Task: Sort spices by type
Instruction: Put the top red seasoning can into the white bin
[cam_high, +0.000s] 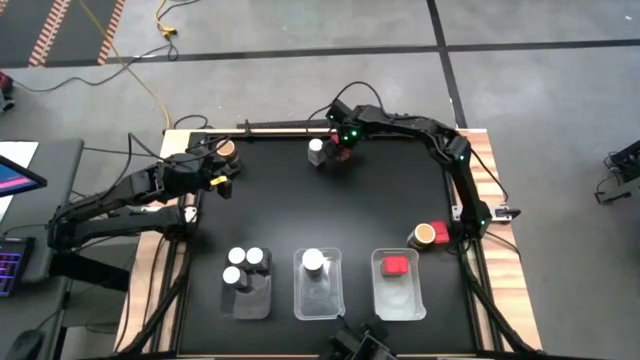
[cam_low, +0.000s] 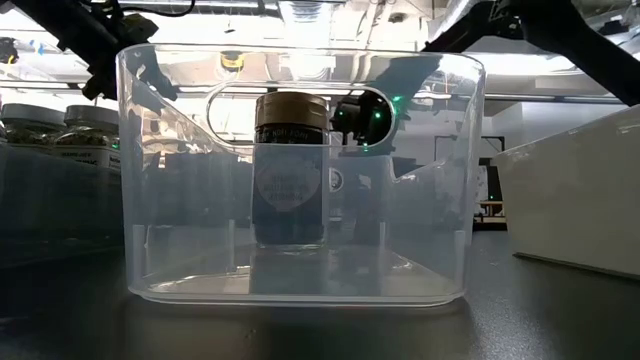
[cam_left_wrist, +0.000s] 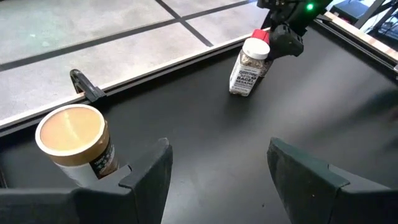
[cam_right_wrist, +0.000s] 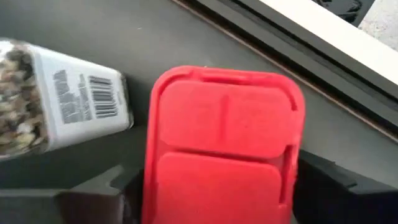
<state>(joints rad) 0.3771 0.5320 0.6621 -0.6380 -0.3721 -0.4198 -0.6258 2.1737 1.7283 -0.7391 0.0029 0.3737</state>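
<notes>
The right gripper (cam_high: 343, 146) straddles a red-capped jar (cam_right_wrist: 224, 143) at the surface's far edge, jaws either side, not clearly clamped; a white-capped jar (cam_high: 317, 151) stands just beside. The left gripper (cam_left_wrist: 217, 174) hangs open beside a tan-lidded jar (cam_left_wrist: 74, 140). Near trays (cam_high: 320, 300) hold sorted jars.

Overhead view, table-level view inside tray (cam_low: 140, 200), two wrist close-ups
</notes>
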